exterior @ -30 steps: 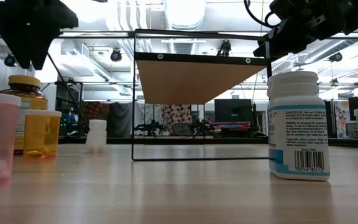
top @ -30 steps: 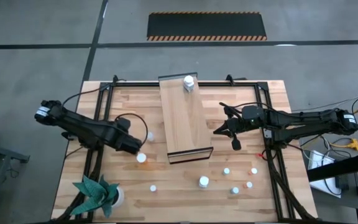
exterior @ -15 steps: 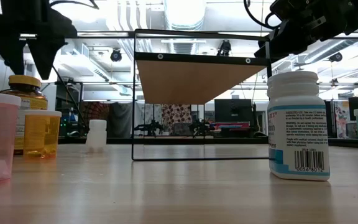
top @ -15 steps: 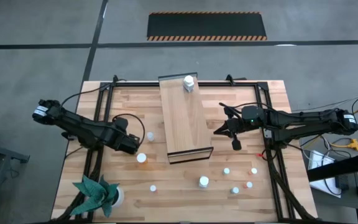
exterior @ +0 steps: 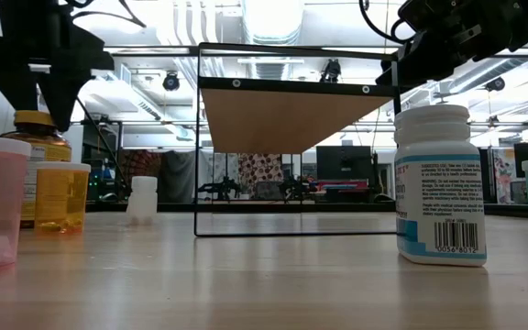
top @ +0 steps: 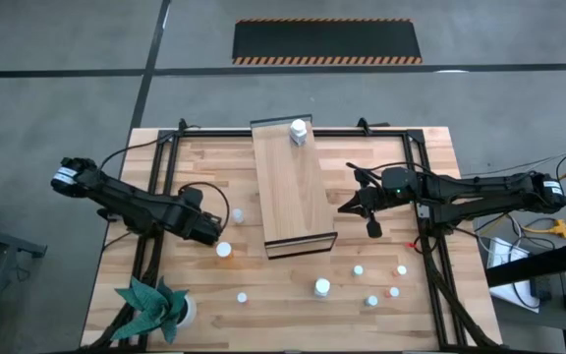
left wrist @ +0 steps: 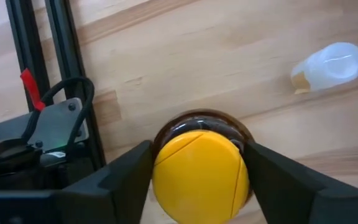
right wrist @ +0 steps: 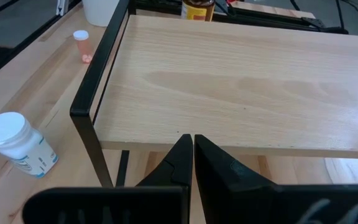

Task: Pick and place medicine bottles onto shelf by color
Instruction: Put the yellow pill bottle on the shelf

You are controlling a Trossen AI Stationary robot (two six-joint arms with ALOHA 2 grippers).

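Note:
An amber medicine bottle with a yellow cap (left wrist: 199, 177) stands on the table left of the shelf (top: 293, 187). My left gripper (top: 209, 232) points down over it, open, one finger on each side of the cap; the low view shows the fingers (exterior: 62, 110) reaching down to cap height. My right gripper (right wrist: 193, 149) hangs shut in the air beside the shelf's right edge (top: 334, 202). One white bottle (top: 298, 131) stands on the shelf's far end. A white-capped orange bottle (top: 224, 250) and a white one (top: 236, 213) stand close to my left gripper. My left gripper comes from above with its fingers (left wrist: 126, 177) close against opposite sides of the yellow cap (left wrist: 166, 180). I cannot tell whether they touch it. The bottle stands upright on the table.
Several small bottles (top: 362, 280) are scattered on the near right of the table, among them a big white one (exterior: 438, 188). A green paper plant (top: 150, 307) sits at the near left corner. Black frame rails (top: 155, 187) run along both sides.
My left gripper has come down toward the amber bottle and rolled a little, so its fingers now flank the yellow cap. The bottles stay where they were.

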